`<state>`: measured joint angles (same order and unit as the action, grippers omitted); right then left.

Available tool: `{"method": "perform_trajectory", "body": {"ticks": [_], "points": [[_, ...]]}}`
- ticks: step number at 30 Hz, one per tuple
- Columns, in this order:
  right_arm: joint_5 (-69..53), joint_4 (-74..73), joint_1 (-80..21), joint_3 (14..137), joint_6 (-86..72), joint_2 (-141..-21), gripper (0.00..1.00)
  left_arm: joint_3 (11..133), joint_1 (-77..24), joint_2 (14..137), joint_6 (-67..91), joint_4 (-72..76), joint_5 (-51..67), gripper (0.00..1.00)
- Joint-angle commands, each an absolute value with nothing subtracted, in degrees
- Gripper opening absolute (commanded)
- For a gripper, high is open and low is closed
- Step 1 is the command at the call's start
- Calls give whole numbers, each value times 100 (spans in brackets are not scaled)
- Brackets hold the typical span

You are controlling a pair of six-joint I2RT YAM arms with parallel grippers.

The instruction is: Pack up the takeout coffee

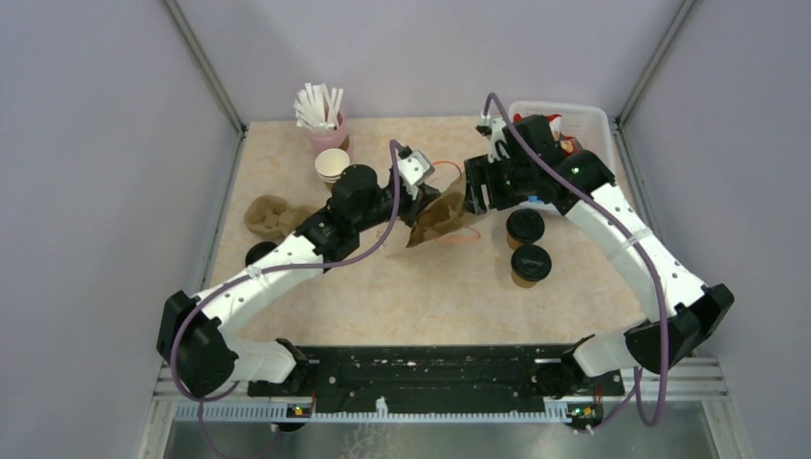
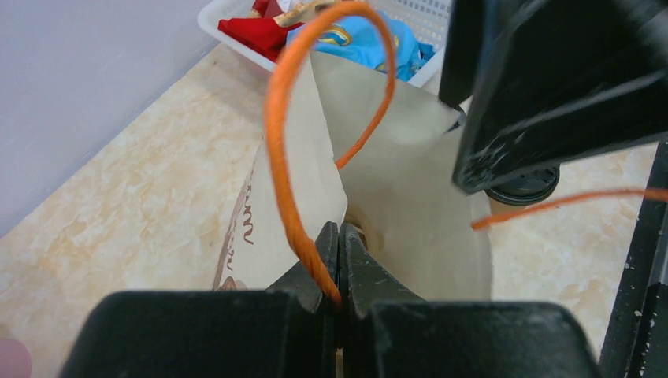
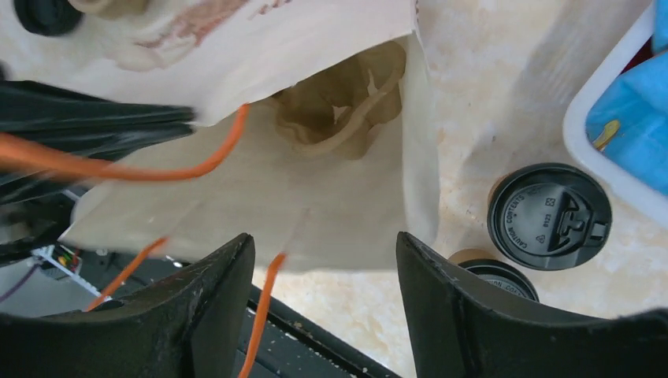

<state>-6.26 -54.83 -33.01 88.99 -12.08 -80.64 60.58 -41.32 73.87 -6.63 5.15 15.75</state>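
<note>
Paper bag: tilted at mid-counter, mouth open, brown pulp tray inside.
Left fingers: together, clamped on the bag's paper rim.
Right fingers: apart over the bag's mouth, holding nothing.
Takeout coffee cups: both on the counter, lids on, just right of the bag.
White basket: far right corner.

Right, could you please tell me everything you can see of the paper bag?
The paper bag is tan kraft paper with brown print on one side and thin orange cord handles. It sits tilted on the table, mid-scene, its mouth open. The left gripper has its jaws shut on its paper rim. The right gripper, jaws apart, hovers at the mouth without gripping. A brown crumpled shape shows inside.
</note>
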Motion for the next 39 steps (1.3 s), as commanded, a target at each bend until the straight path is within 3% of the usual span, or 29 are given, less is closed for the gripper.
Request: {"method": "perform_trajectory", "body": {"ticks": [1,8,15,23,26,28,33,39], "points": [[-475,-6204,-3368,9844,-1289,-7713,66,6161,-4036,7484,-537,581,1502,0],[842,-6541,-3273,9877,-1458,-7759,76,6161,-4030,7438,-481,556,1598,0],[561,-6485,-2696,10216,-1740,-8298,77,6275,-4025,7450,-552,435,1598,0],[82,-5135,-2764,9294,-1004,-8343,75,6271,-4026,7457,-493,522,1718,0],[-127,-4612,-2763,8985,-912,-8372,64,6258,-4026,7439,-484,536,1729,0],[-52,-4379,-2781,8826,-930,-8456,51,6266,-4021,7421,-445,513,1663,0],[241,-5556,-2948,10043,-1021,-8951,4,6483,-3913,7323,277,346,1030,0],[-65,-7855,-3289,12258,-1915,-9673,0,8001,-3867,7581,2113,-1787,-303,0]]}}
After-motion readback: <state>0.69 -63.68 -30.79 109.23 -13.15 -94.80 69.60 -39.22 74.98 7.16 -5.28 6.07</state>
